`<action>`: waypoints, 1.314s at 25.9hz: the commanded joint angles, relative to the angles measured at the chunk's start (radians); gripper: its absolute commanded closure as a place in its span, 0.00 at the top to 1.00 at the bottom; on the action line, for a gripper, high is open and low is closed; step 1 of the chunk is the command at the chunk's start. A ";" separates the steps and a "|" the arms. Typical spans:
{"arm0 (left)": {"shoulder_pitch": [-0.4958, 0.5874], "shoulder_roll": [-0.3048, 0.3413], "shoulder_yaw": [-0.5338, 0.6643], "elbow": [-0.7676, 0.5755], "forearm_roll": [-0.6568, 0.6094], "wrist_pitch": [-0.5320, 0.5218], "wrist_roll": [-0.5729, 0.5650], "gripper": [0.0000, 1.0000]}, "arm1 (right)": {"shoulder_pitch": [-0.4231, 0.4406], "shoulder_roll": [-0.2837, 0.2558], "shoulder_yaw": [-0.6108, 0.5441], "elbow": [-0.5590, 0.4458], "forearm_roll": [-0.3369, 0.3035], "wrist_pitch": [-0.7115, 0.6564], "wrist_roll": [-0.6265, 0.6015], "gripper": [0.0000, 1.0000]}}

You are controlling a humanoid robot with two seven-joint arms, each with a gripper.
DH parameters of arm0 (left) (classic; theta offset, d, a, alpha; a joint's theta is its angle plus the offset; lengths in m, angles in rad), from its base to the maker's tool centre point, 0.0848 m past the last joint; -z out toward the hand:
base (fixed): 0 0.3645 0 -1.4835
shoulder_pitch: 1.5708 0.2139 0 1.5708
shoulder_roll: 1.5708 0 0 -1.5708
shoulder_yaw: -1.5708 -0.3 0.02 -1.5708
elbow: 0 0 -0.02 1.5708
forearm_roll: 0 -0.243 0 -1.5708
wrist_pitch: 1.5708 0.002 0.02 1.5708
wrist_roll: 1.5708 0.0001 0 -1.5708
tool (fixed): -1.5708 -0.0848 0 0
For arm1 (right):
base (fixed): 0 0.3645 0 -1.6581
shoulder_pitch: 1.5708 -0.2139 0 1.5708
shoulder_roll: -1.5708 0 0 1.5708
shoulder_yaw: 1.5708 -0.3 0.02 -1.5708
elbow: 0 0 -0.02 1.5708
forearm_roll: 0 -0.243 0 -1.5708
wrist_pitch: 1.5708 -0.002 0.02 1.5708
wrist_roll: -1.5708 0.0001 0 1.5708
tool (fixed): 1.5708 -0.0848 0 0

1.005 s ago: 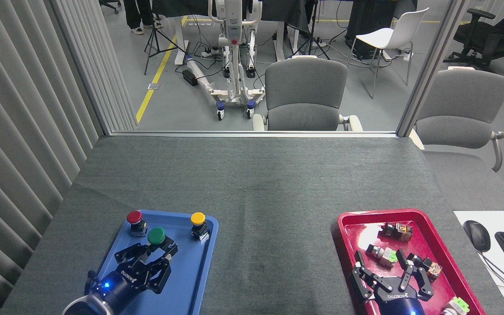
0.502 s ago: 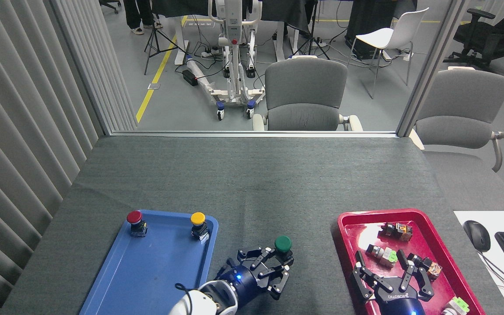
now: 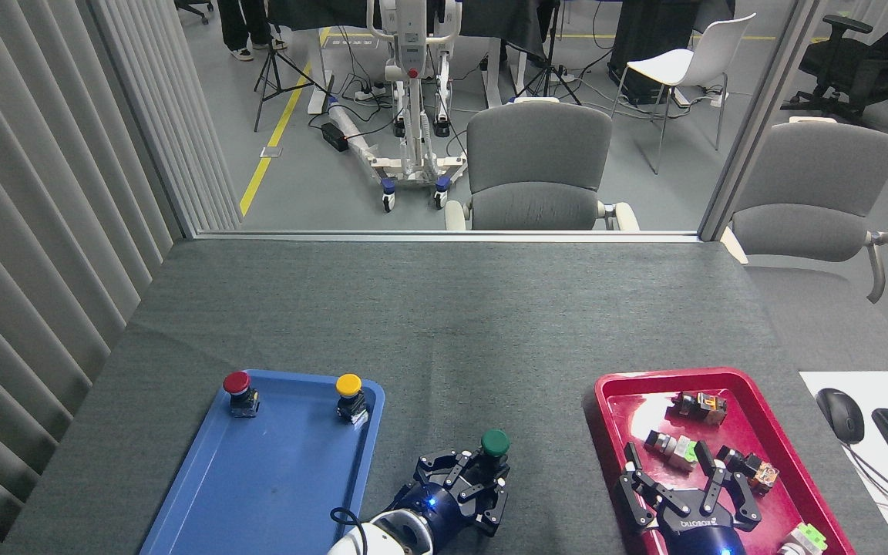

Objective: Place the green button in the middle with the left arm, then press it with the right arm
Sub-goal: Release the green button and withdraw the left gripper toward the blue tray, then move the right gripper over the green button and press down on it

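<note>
1. Two grippers show at the bottom of the view. The left gripper [image 3: 482, 478] has its black fingers squeezed on the base of the green button [image 3: 495, 443].
2. The green button stands up straight over the middle [image 3: 482, 347], the bare grey cloth between the two trays. I cannot tell if its base touches the cloth.
3. At 9 o'clock from the green button lies the blue tray [image 3: 274, 493]. A red button [image 3: 237, 385] and a yellow button [image 3: 349, 388] stand at its far end, well apart.
4. At 3 o'clock lies the red tray [image 3: 613, 401] with small switch parts [image 3: 675, 449] in it.
5. The right gripper [image 3: 683, 482] hangs over the red tray, fingers spread wide, holding nothing.
</note>
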 commanded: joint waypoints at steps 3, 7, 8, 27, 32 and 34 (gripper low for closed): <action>0.042 -0.003 -0.002 -0.012 0.001 0.082 0.003 0.99 | -0.002 0.007 0.016 0.002 0.001 -0.004 0.000 0.91; 0.059 0.003 -0.009 -0.087 0.000 0.081 0.003 0.99 | -0.002 0.011 0.024 0.002 0.002 -0.006 0.000 0.91; 0.087 0.014 -0.007 -0.136 0.000 0.081 0.003 0.99 | -0.002 0.011 0.026 0.003 0.002 -0.006 0.000 0.91; 0.633 0.155 0.880 -1.048 -0.091 -0.297 -0.230 0.99 | -0.178 0.044 0.276 0.170 0.042 -0.030 -0.011 0.08; 0.605 0.138 0.926 -1.063 -0.083 -0.315 -0.305 0.99 | -0.249 0.084 0.342 0.275 0.084 -0.023 -0.011 0.00; 0.604 0.132 0.929 -1.055 -0.060 -0.315 -0.307 0.99 | -0.265 0.097 0.360 0.314 0.088 -0.023 -0.009 0.00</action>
